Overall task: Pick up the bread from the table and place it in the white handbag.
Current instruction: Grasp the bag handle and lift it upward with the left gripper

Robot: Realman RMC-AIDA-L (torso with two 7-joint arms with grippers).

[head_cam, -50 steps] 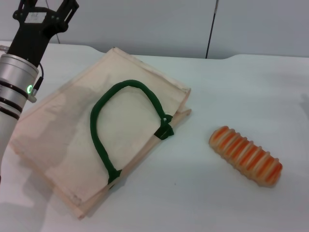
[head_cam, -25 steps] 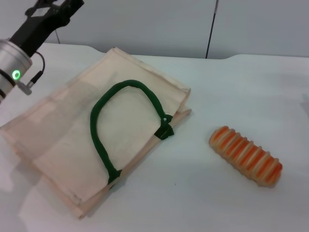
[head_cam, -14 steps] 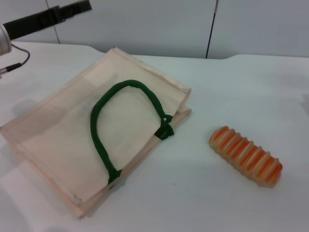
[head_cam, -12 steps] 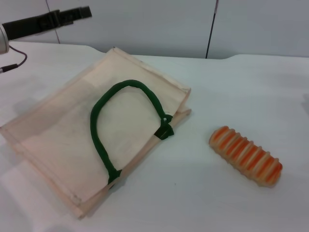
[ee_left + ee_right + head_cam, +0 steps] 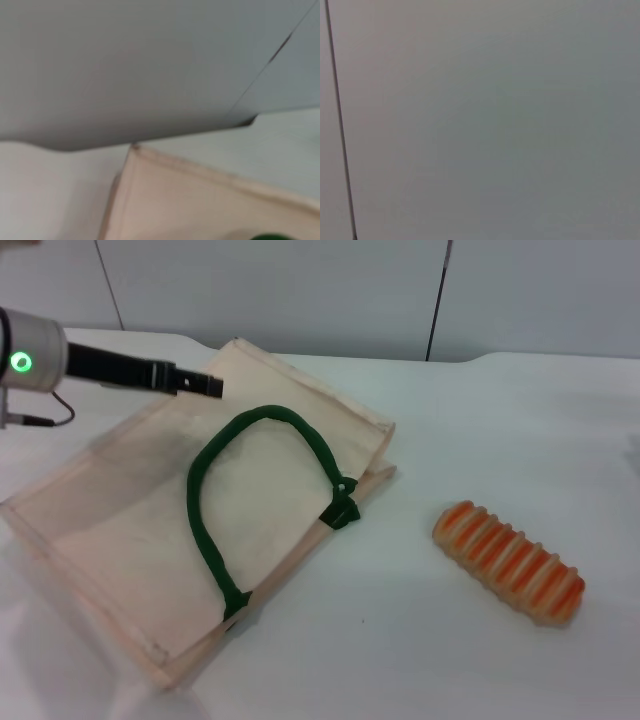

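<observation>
The bread [image 5: 508,562], a tan loaf with orange-red stripes, lies on the white table [image 5: 500,430] at the right. The white handbag [image 5: 120,510] lies flat at the left and centre, with its dark green rope handle [image 5: 200,480] curled on top. My left gripper [image 5: 205,385] reaches in from the far left and hovers over the bag's far part, well away from the bread. The left wrist view shows the bag's cream edge [image 5: 200,200] and a sliver of the green handle [image 5: 270,236]. My right gripper is out of view.
A grey panelled wall [image 5: 300,290] stands behind the table's far edge. The right wrist view shows only grey wall [image 5: 495,125] with a dark seam [image 5: 337,120]. The bag's opening side with a green tab [image 5: 340,512] faces the bread.
My left arm has swung from upright at the far left to pointing right, and the gripper has come down over the bag's far part. The bag and the bread have not moved.
</observation>
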